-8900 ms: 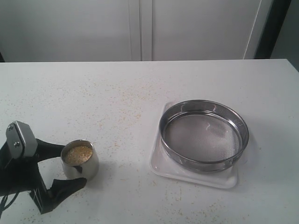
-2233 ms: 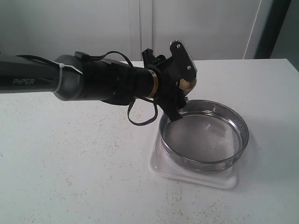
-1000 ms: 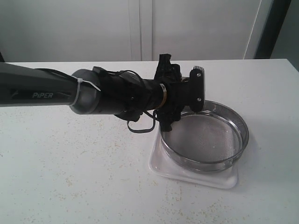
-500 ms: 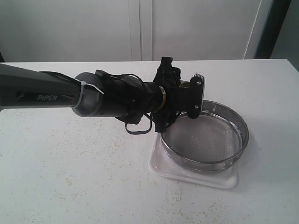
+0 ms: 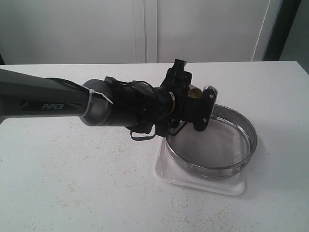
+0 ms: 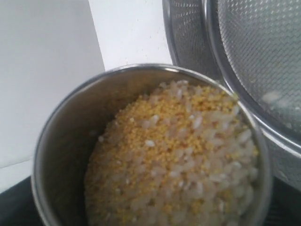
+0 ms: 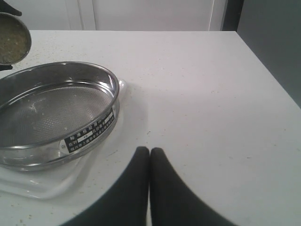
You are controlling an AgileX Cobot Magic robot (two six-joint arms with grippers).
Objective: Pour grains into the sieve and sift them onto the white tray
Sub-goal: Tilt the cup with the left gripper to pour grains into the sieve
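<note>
Broad speckled white table, dusted with stray yellow bits. Over it, long black left arm, stretched toward the middle. Next, wide round stainless-steel sieve with fine mesh bottom: rests upon the flat white rectangular tray with low rim, covers most of it, carries only a few pale specks on the mesh. Then the left gripper, clamped around a small rounded stainless-steel cup; hangs tilted close above the sieve's rim on the arm's side. Right gripper over bare table, apart from the tray, fingers pressed together on nothing. Smallest, the grains, fine yellow bits mixed with whitish rice: nearly all inside the cup, heaped against the lowered lip, seemingly not yet falling.

Probably the very start of the pour. Risk from here: tipping too fast, or pouring too near the rim, and so sending the heap over the steel ring onto the table. Also possible: knocking the sieve askew on the tray with the cup.
</note>
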